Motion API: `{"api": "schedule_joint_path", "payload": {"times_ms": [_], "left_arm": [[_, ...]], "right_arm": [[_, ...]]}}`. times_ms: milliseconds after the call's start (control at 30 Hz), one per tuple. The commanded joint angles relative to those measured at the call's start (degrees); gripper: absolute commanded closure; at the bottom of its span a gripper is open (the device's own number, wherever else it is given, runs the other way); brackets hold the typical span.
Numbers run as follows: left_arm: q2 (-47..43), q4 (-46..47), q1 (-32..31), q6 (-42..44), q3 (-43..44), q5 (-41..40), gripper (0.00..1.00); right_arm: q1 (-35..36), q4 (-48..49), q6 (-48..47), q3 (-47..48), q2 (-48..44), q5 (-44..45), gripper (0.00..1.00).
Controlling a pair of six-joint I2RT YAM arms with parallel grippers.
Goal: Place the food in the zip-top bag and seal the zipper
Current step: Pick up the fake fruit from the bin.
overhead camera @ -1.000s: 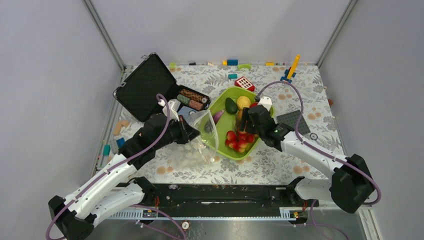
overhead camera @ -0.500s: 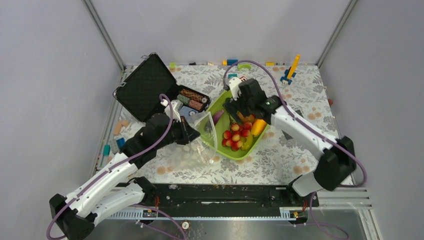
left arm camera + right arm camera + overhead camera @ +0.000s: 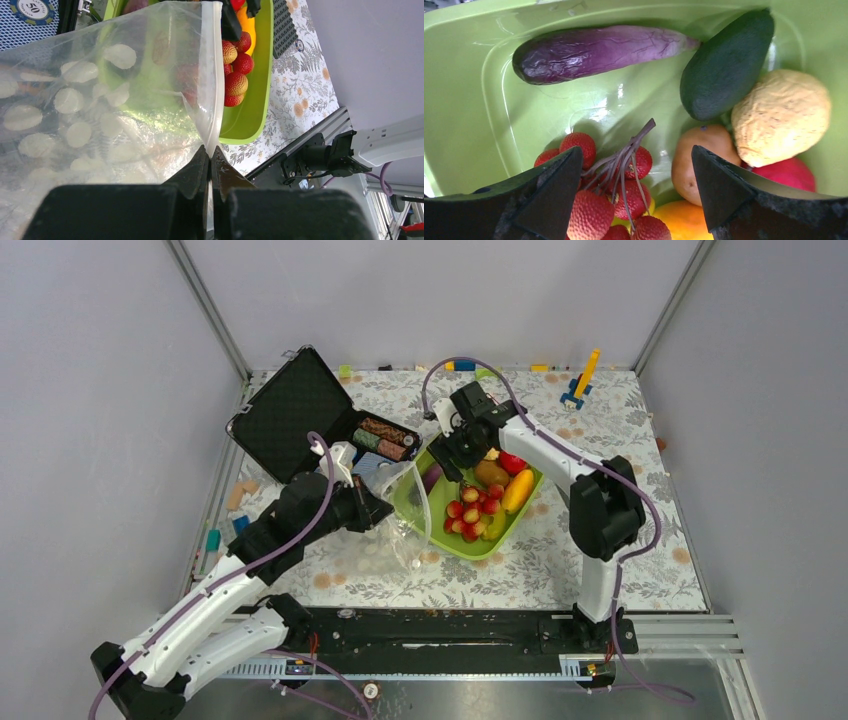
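My left gripper (image 3: 210, 150) is shut on the whitish zipper (image 3: 215, 75) of the clear dotted zip-top bag (image 3: 100, 100), holding the mouth up beside the lime-green tray (image 3: 455, 545). My right gripper (image 3: 635, 150) is open and empty, low over the tray's far-left part (image 3: 450, 453). Below it lie the purple eggplant (image 3: 594, 52), dark avocado (image 3: 724, 65), yellowish ball (image 3: 781, 117), brown kiwi (image 3: 696, 160), red apple (image 3: 786, 172), orange mango (image 3: 684, 220) and a bunch of lychees (image 3: 594, 210). No food shows inside the bag (image 3: 405, 525).
An open black case (image 3: 290, 415) with striped poker chips (image 3: 385, 438) stands left of the tray. Toy blocks (image 3: 465, 365) line the back edge, and a yellow-and-blue piece (image 3: 582, 380) is at back right. More blocks (image 3: 240, 495) lie at the left edge.
My right arm has shifted left over the tray to its far-left end, jaws open. My left gripper has kept its hold on the bag and barely moved.
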Motion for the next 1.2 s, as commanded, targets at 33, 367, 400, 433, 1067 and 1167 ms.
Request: {"api": "schedule_joint_path", "payload": {"times_ms": [33,367,400,433,1067,1167], "left_arm": [[-0.48,0.61,0.38,1.35,0.25,-1.51,1.0],[-0.25,0.99,0.34,0.79,-0.06,-1.64,1.0],[-0.33,1.0,0.3,0.69,-0.15,-1.52,1.0],[-0.34,1.07,0.35,0.63,-0.24,-1.53,1.0],[-0.71,0.83,0.33,-0.03,-0.16,-1.39,1.0],[-0.52,0.91,0.32,-0.68,0.28,-0.9,1.0]], "right_arm": [[-0.12,-2.75,7.24,2.51,2.99,0.58,0.19],[-0.15,-2.59,12.14,4.05,7.94,2.64,0.33],[-0.19,-2.43,12.36,4.01,8.12,2.64,0.34],[-0.13,-2.3,12.66,3.91,8.36,2.52,0.35],[-0.12,-3.13,14.58,-1.64,-1.11,4.8,1.0],[-0.13,0.35,17.39,-4.42,-7.72,6.41,1.0]]}}
